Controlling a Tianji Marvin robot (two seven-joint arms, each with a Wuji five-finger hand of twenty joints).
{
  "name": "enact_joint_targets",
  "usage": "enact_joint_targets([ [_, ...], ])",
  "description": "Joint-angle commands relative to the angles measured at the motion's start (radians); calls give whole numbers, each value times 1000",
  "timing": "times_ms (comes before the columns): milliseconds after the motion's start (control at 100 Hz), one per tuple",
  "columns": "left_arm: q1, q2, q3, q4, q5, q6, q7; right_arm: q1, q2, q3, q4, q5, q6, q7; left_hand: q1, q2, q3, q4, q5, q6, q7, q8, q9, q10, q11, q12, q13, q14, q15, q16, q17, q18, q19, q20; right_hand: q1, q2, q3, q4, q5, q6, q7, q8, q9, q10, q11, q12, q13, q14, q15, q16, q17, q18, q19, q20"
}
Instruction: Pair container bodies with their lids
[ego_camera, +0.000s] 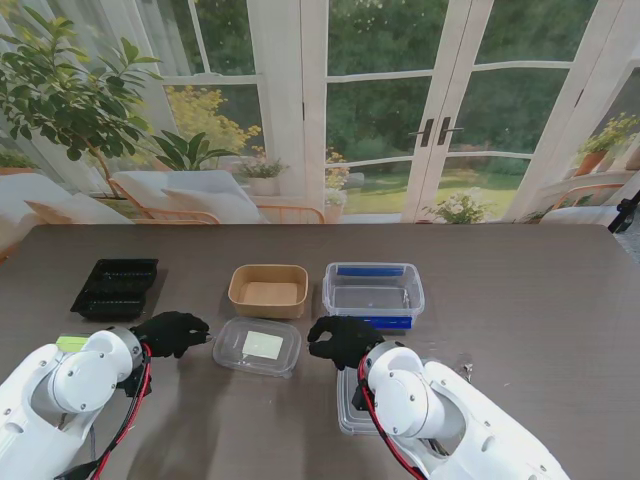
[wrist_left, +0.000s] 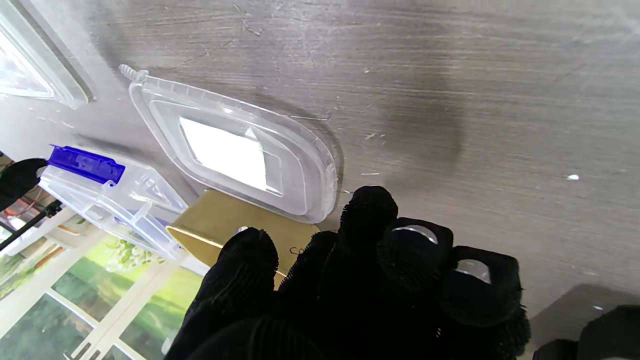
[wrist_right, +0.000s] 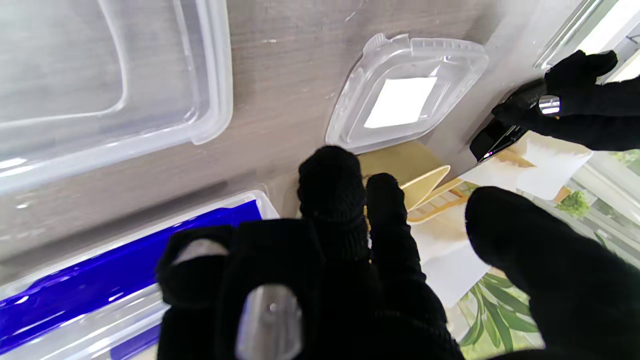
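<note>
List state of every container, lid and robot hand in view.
Black tray: flat on table, no lid.
Brown box: upright, uncovered, looks empty.
Blue-clip box: upright, no lid on it.
Small clear lid: loose on table, nearer to me than the brown box.
Large clear lid: loose on table, partly under the right arm.
Left robot hand: holds nothing.
Right robot hand: holds nothing.

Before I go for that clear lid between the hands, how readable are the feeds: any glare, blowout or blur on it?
Stand view: even daylight, sharp, the clear lid shows only a pale patch at its centre. Left wrist view: that patch blows out white, the lid's rim stays crisp, the left hand is near and soft. Right wrist view: same white blowout on the lid, right hand blurred, wide-angle bending at the edges.
</note>
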Motion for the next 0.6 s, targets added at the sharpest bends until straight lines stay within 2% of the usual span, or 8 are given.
enact_joint_targets([
  [0,-9,1,1,13,-8,-6,-27,29,-4,-23,20,-2,2,31,34,22,6,17,22,9,11,-11,41,51,32,16,63,17,97,-16,76,-12,102,-41,-19,15,89,28,22,-6,-13,-21,98,19,52,41,14,-119,96,33,470,-61,229,55],
  [70,-25,3,8,28,-18,-12,-41,59,-8,-53,43,0,13,34,26,22,5,17,36,11,17,-16,92,42,60,16,138,-5,143,-45,172,-8,177,-98,-21,12,95,30,27,0,-11,-20,129,6,70,60,15,-144,125,57,476,-79,229,96],
  [150,-47,6,17,45,-39,-13,-61,86,-12,-80,61,10,25,38,21,23,3,16,49,10,18,-27,157,28,105,21,242,-46,217,-94,302,-24,300,-241,-18,12,105,32,25,-1,-14,-22,148,1,81,71,15,-150,138,68,478,-83,229,114],
  [200,-61,7,23,58,-51,-15,-68,101,-14,-94,70,13,32,41,20,22,3,16,62,10,24,-26,184,22,122,26,282,-63,241,-100,356,-24,333,-271,-18,12,114,34,23,3,-17,-23,157,-5,88,80,15,-158,141,75,479,-88,229,124],
  [220,-66,8,25,63,-55,-16,-71,107,-15,-99,74,14,34,41,17,22,4,16,66,10,25,-24,192,20,126,28,292,-69,251,-111,368,-30,358,-318,-18,11,115,34,20,3,-19,-23,159,-6,89,81,15,-159,141,77,479,-88,229,126],
  [240,-72,8,27,68,-59,-17,-74,113,-16,-104,78,15,36,42,16,22,4,16,69,9,27,-24,198,18,128,29,296,-76,259,-112,383,-32,369,-332,-16,11,118,35,16,3,-21,-24,161,-7,90,83,15,-160,142,78,480,-89,229,127],
  [380,-112,11,49,109,-67,-30,-86,152,-26,-140,113,28,51,40,12,23,3,16,67,8,29,-22,198,16,126,29,298,-87,270,-113,402,-37,382,-352,-9,1,147,41,6,7,-30,-28,175,-10,91,90,15,-162,143,88,481,-93,229,140],
  [590,-158,17,76,154,-54,-16,-115,200,-38,-185,160,48,75,43,10,29,2,15,41,40,20,-25,176,20,108,26,291,-86,251,-122,379,-43,373,-367,-19,4,151,41,10,23,-28,-28,181,-19,107,103,16,-176,143,105,484,-107,229,157],
])
